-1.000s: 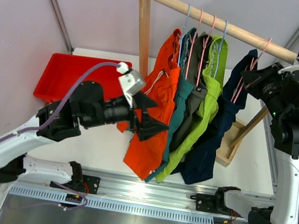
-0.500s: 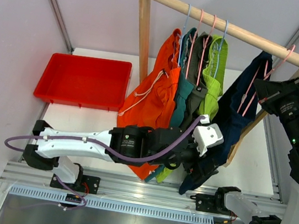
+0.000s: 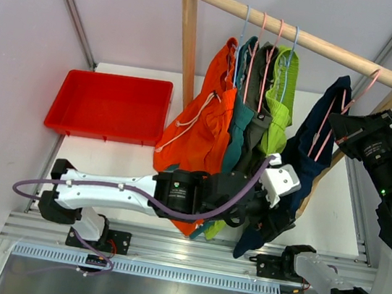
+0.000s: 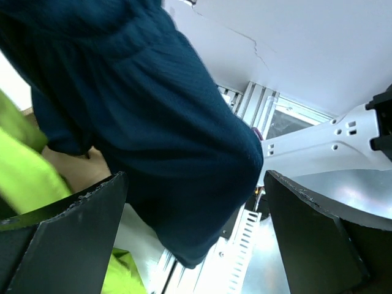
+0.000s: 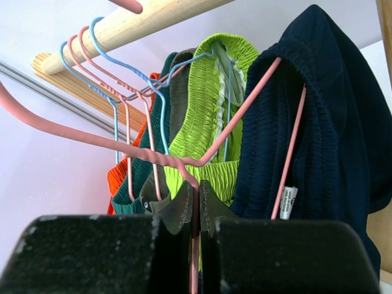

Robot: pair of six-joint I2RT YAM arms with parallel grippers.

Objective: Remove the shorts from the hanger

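Change: over the last second the left arm has swung from beside the orange shorts point(image 3: 202, 129) across under the row to the navy shorts point(image 3: 304, 158); the right arm has drawn the pink hanger point(image 3: 330, 126) and its navy pair along the wooden rail point(image 3: 299, 36), away from the other four pairs.
Left gripper point(image 3: 273, 224): fingers spread wide, holding nothing; in the left wrist view the lower leg of the navy shorts hangs in the gap between the two black fingers point(image 4: 67, 239).
Right gripper point(image 5: 196, 211): pressed together, pinching the twisted neck of the pink hanger; in the top view it sits at the right end of the rail.
Navy shorts: draped over the pink hanger, still hooked on the rail, long axis hanging down and slanting toward the near edge of the table.
Other pairs: orange, teal point(image 3: 238, 116), dark grey point(image 3: 256, 123) and lime green point(image 3: 281, 104) bunched together on their own hangers further left.
Key relation: the hem lies right at the left gripper, directly below the hanger that the right gripper steadies.
Judgement: the left arm is the nearer one to pull; closing on the fabric and drawing it downward looks like the next step.
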